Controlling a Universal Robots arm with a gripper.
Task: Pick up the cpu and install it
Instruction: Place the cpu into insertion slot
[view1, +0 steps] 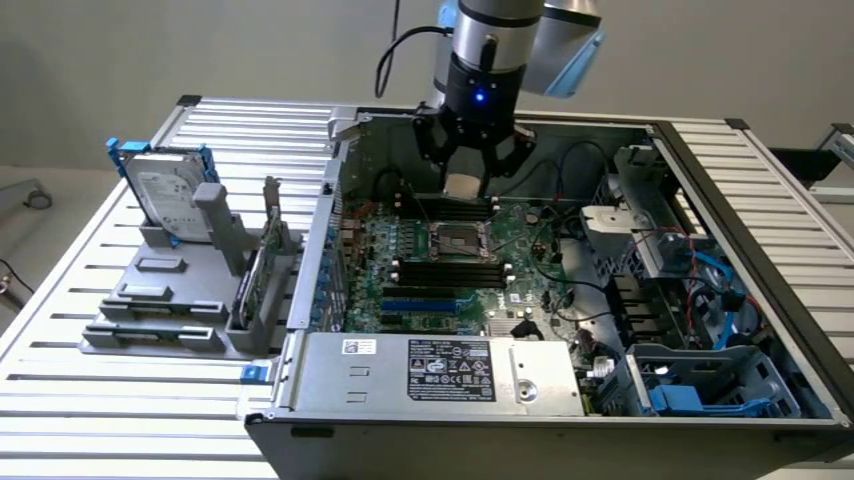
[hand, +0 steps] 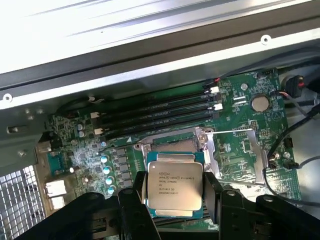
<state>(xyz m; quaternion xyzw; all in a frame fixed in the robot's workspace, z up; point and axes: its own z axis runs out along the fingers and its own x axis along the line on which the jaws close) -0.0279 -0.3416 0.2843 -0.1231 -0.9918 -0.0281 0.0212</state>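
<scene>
The cpu (hand: 174, 185), a small square chip with a silvery metal top and printed text, sits between my gripper's (hand: 175, 197) two black fingers (hand: 139, 197), which are shut on its opposite edges. In the exterior view the gripper (view1: 463, 186) hangs inside the open computer case with the pale cpu (view1: 462, 183) in its jaws, above the far memory slots. The open CPU socket (view1: 454, 240) lies on the motherboard just nearer than the gripper. In the wrist view the socket (hand: 167, 146) shows partly behind the cpu, with its metal load frame (hand: 227, 150) swung open beside it.
Black memory slots (hand: 160, 114) flank the socket. Cables (view1: 587, 160) and a drive cage (view1: 654, 215) fill the case at the exterior view's right. The power supply (view1: 441, 370) closes the near side. A grey rack holding a hard drive (view1: 171, 190) stands outside the case at the left.
</scene>
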